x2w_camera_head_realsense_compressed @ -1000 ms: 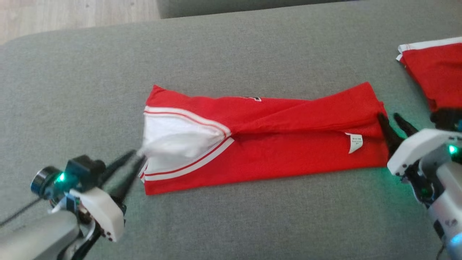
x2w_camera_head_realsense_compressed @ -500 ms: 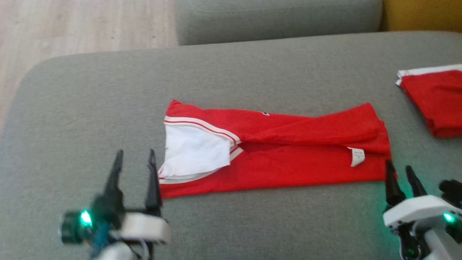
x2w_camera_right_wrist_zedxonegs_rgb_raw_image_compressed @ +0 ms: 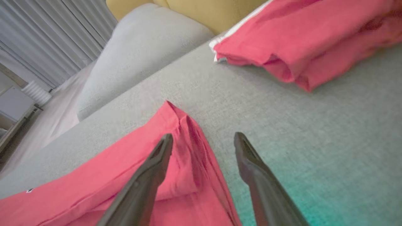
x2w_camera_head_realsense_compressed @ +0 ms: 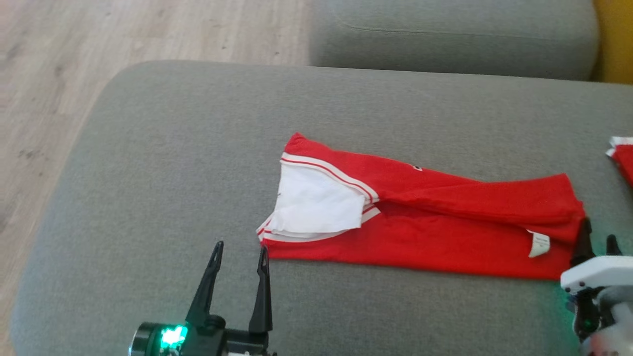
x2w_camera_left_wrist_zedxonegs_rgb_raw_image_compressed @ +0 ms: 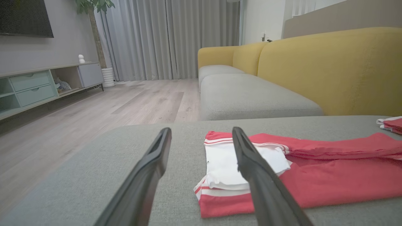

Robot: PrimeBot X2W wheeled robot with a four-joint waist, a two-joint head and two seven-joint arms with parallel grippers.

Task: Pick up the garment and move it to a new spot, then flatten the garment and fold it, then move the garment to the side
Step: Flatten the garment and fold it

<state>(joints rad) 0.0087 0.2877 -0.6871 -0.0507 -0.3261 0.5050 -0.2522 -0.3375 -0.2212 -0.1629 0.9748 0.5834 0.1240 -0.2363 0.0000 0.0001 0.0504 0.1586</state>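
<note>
The red garment (x2w_camera_head_realsense_compressed: 445, 225) with white trim lies folded into a long strip on the grey cushion (x2w_camera_head_realsense_compressed: 173, 148), its white panel (x2w_camera_head_realsense_compressed: 316, 205) at the left end and a label near the right end. It also lies ahead in the left wrist view, garment (x2w_camera_left_wrist_zedxonegs_rgb_raw_image_compressed: 329, 175), and under the right fingers, garment (x2w_camera_right_wrist_zedxonegs_rgb_raw_image_compressed: 110, 175). My left gripper (x2w_camera_head_realsense_compressed: 240, 247) stands open just in front of the strip's left corner, holding nothing. My right gripper (x2w_camera_head_realsense_compressed: 597, 237) is open at the right end, one finger over the cloth edge (x2w_camera_right_wrist_zedxonegs_rgb_raw_image_compressed: 201, 147), nothing pinched.
A second folded red garment (x2w_camera_head_realsense_compressed: 622, 158) lies at the cushion's right edge, seen larger as the folded garment (x2w_camera_right_wrist_zedxonegs_rgb_raw_image_compressed: 307, 40). Another grey cushion (x2w_camera_head_realsense_compressed: 445, 34) and a yellow sofa back (x2w_camera_left_wrist_zedxonegs_rgb_raw_image_compressed: 329, 69) stand behind. Wooden floor (x2w_camera_head_realsense_compressed: 49, 99) drops off to the left.
The camera has swung, shifting the whole picture right. Both grippers have let go of the garment's ends and the left one has risen; the white panel has settled flat.
</note>
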